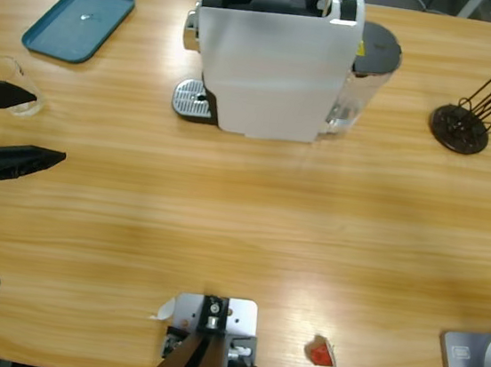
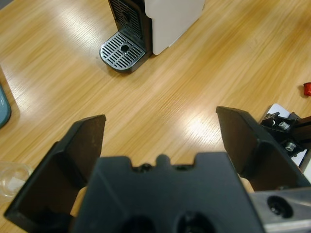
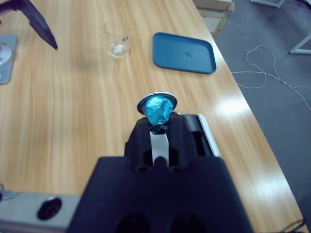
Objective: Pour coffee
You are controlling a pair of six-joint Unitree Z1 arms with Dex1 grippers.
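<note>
Cup (image 3: 117, 49) beside spread left jaws

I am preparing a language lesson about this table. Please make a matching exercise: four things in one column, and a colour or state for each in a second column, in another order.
Things:
1. tray
2. coffee machine
3. capsule in the right tool
4. left tool

Colours or states:
A. open, holding nothing
B. white body, with a grey drip grate in front
C. shiny turquoise foil
D. dark blue, flat on the table

Right pairs: 1-D, 2-B, 3-C, 4-A
</note>
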